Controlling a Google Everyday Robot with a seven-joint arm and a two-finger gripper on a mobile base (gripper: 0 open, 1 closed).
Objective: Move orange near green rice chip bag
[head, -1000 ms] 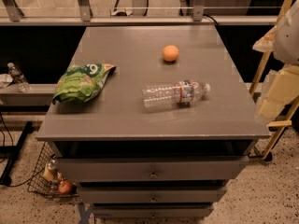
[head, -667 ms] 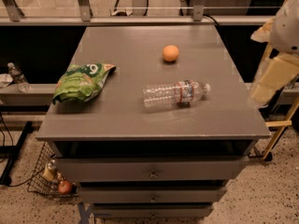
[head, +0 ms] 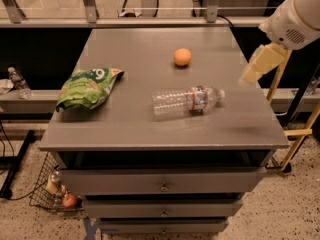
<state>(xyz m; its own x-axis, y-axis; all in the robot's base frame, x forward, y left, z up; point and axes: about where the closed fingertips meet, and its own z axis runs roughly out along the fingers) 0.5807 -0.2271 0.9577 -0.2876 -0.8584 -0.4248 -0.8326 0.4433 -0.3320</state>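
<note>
Jaws' spread cannot be told; the gripper hangs over the right edge of the table, touching nothing.
On the tabletop, the orange sits toward the far edge, right of the middle, well apart from the green rice chip bag lying by the left edge. A clear water bottle lies on its side nearer the front edge, cap toward the right edge.

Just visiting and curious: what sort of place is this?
Probably a test lab or workshop: a grey drawer cabinet, a speckled floor, and a robot's gripper hovering at the cabinet's right edge.
</note>
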